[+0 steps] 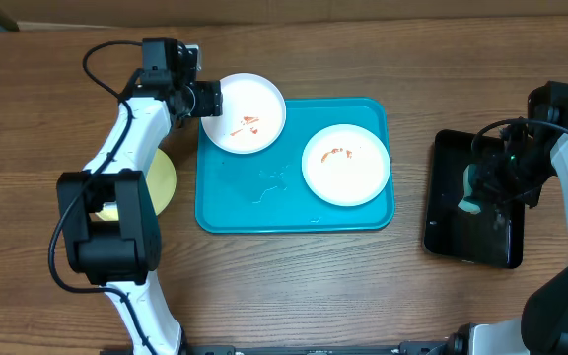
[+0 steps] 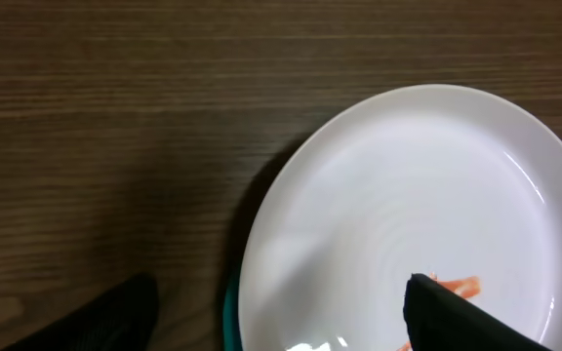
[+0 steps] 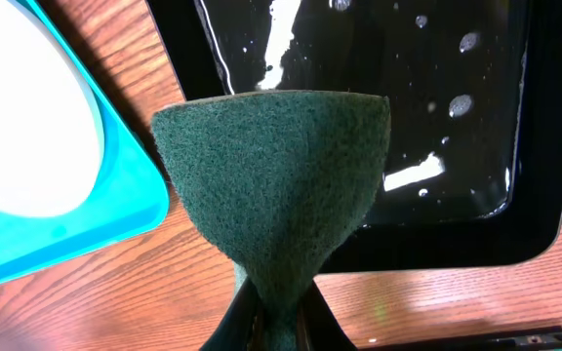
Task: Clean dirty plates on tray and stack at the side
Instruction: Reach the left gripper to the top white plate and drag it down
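Status, L→R:
- Yellow-green plate (image 1: 166, 182): off the tray, on the surface (image 1: 363, 286) at far left, half hidden under the left arm. Looks like the start of the stack. Can't tell if it's clean.
- Left pincer (image 1: 208, 99): released, jaws wide and straddling the rim of the left white plate (image 1: 249, 118), not clamping it.
- That plate hangs over the top-left corner of the turquoise tray (image 1: 264, 202) and has orange-red smears.
- Right white plate (image 1: 346, 165): flat in the tray's right half, also smeared.
- Black tray (image 1: 481, 242): well to the right and wet.
- Right pincer (image 3: 273, 322): clenched on the green sponge (image 3: 271, 185), over the black tray.

My read: one of three set aside, two left to scrub and stack.

Counts: 3 plates (1 yellow-green, 2 white), 1 turquoise tray, 1 black tray, 1 sponge.
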`<state>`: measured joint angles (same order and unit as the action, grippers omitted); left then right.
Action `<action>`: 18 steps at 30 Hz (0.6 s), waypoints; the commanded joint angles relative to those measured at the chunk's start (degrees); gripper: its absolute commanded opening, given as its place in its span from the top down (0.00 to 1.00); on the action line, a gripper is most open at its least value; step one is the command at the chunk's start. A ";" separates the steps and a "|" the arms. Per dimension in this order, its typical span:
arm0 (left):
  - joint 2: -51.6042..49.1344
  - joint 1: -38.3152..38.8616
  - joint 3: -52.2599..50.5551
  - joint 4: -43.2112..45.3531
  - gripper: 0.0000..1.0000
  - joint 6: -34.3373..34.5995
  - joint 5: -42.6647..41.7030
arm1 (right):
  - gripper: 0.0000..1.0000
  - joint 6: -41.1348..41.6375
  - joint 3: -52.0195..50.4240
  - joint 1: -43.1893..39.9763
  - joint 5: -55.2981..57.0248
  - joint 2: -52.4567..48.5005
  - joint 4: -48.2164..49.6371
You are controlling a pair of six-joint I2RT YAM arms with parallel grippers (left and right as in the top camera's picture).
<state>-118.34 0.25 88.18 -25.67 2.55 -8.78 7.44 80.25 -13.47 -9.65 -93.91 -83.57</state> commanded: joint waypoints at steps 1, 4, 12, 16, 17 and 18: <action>-2.40 -0.33 0.92 0.68 0.21 -1.29 0.39 | 0.96 -0.39 0.79 -0.11 -0.04 1.55 -0.22; -4.09 -0.31 0.92 0.83 0.30 -1.25 0.35 | 0.96 -0.39 0.79 -0.11 -0.04 1.55 -0.39; -4.87 -0.33 0.92 -1.60 0.66 -1.16 0.22 | 0.96 -0.42 0.79 -0.11 -0.04 1.55 -0.59; -4.87 -0.31 0.92 -5.90 0.87 -1.14 0.22 | 0.96 -0.42 0.79 -0.11 -0.04 1.55 -0.57; -4.87 -0.31 0.92 -7.15 0.93 -1.14 0.22 | 0.96 -0.44 0.79 -0.11 -0.04 1.55 -0.57; -4.87 -0.31 0.92 -8.68 0.96 -1.14 0.22 | 0.96 -0.44 0.79 -0.11 -0.02 1.55 -0.59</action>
<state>-122.69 0.25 88.23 -32.42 1.69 -8.73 7.44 80.25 -13.47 -9.63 -93.91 -84.09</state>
